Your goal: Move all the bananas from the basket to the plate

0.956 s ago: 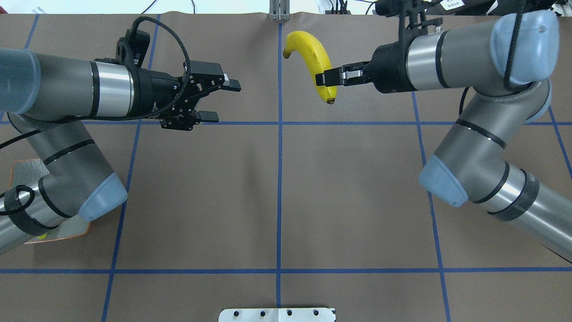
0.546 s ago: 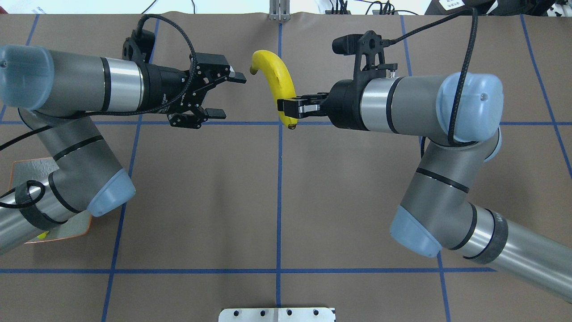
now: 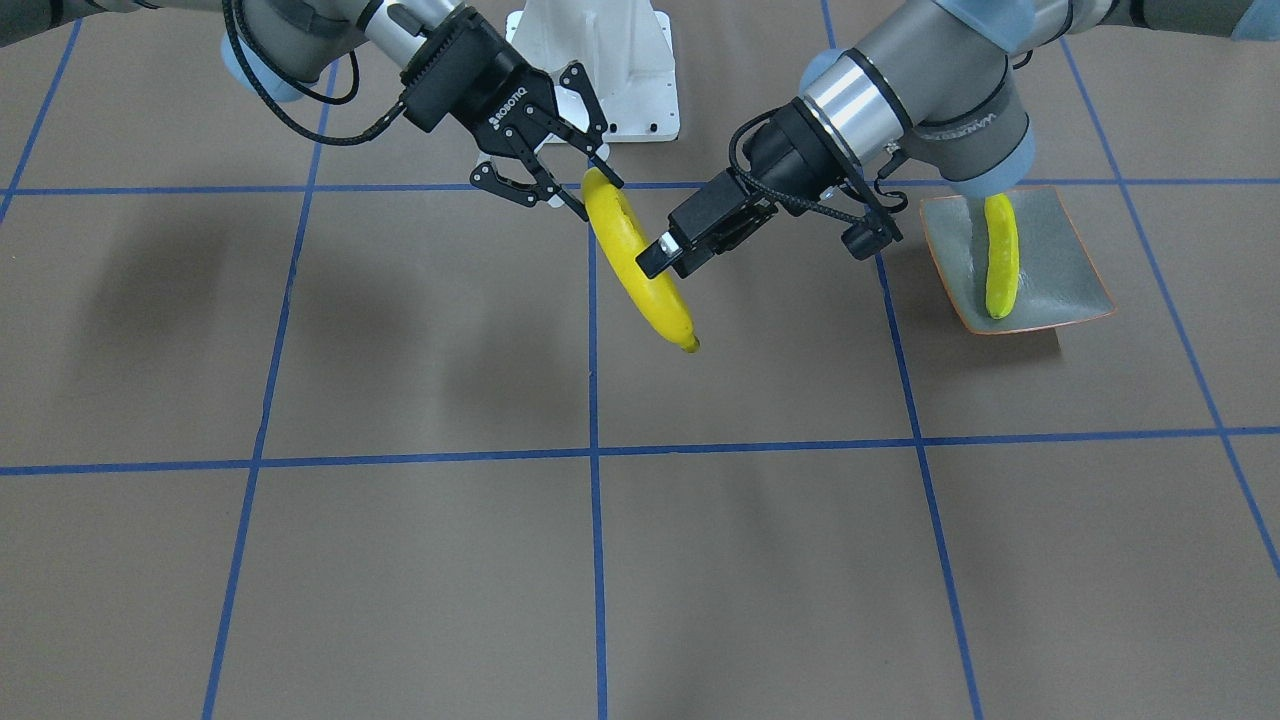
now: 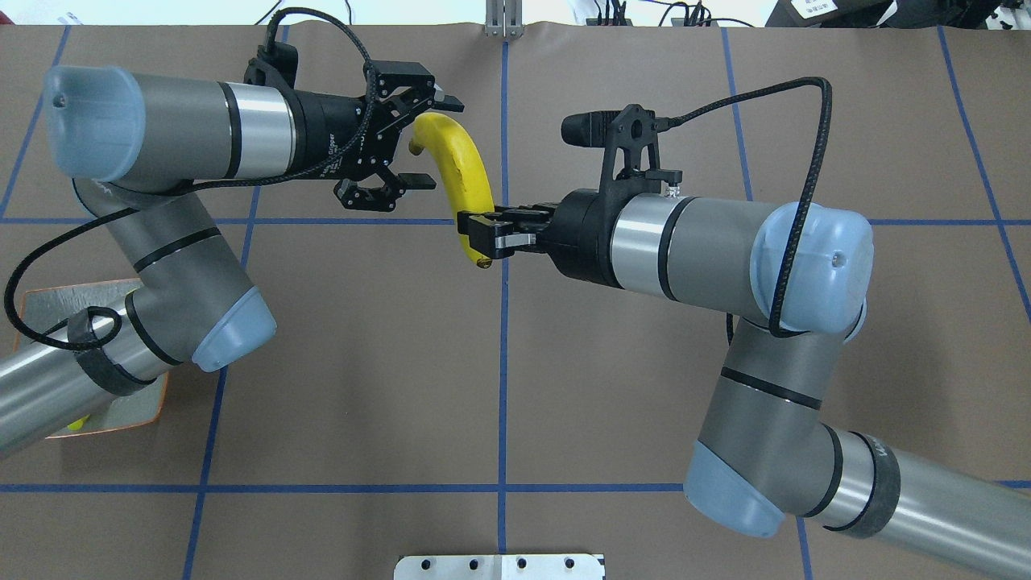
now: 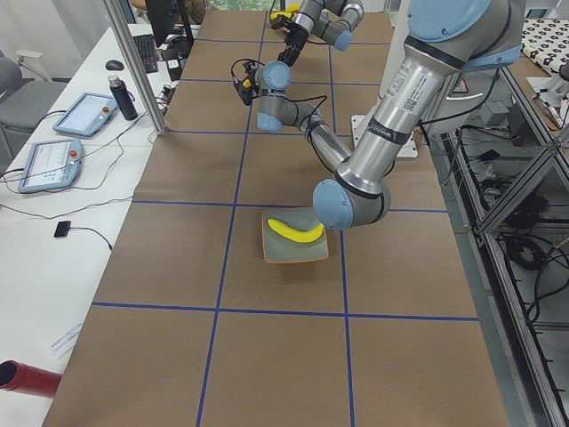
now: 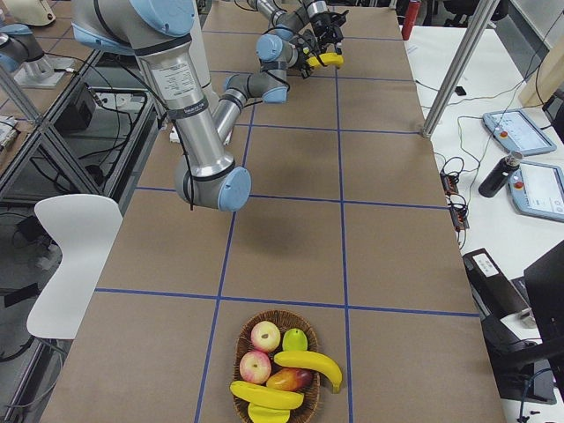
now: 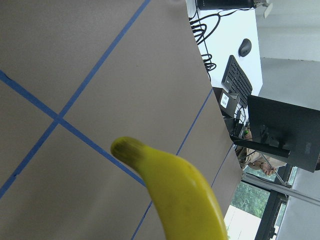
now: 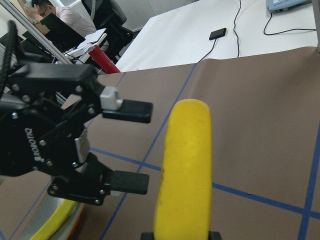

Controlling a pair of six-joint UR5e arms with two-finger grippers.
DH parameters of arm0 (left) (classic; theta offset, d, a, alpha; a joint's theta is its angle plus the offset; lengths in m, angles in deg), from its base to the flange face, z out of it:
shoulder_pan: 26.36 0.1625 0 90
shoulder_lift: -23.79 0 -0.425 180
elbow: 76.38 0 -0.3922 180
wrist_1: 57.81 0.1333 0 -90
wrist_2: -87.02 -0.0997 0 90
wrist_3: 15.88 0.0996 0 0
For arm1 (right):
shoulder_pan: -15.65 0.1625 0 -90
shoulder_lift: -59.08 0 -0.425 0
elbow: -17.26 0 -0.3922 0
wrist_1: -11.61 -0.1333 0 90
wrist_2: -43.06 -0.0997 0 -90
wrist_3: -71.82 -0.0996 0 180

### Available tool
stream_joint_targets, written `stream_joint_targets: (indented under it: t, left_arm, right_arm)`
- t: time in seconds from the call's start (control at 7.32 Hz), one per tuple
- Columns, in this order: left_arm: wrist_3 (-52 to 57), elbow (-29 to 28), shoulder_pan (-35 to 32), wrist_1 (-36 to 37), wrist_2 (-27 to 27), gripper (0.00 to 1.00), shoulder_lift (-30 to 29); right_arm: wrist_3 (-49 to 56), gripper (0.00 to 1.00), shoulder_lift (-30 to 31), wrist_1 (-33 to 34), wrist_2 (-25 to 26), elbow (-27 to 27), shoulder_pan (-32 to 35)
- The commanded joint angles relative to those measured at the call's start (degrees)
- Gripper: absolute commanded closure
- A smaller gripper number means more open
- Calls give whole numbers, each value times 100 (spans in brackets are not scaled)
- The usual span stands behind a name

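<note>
One banana, ROBOTIQ-marked right end effector

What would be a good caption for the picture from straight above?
The right gripper holds a banana by one end while the open left gripper faces its other end.

Held banana aloft, second banana on plate, bananas in basket
</note>
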Motion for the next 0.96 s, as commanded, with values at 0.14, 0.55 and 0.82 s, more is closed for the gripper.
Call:
stream_joint_targets:
  t: [0.14, 0.55, 0.82]
  left_arm:
    - [35, -7, 38, -70, 3, 80, -8]
    - [62, 19, 38, -123, 3, 100, 9]
    - [45, 19, 38, -132, 12, 100, 1]
  right_arm:
    - [-10, 100, 7, -2, 127, -59, -107]
    - [-37, 17, 51, -178, 214, -15, -115]
    - [-194, 0, 77, -187, 321, -32, -142]
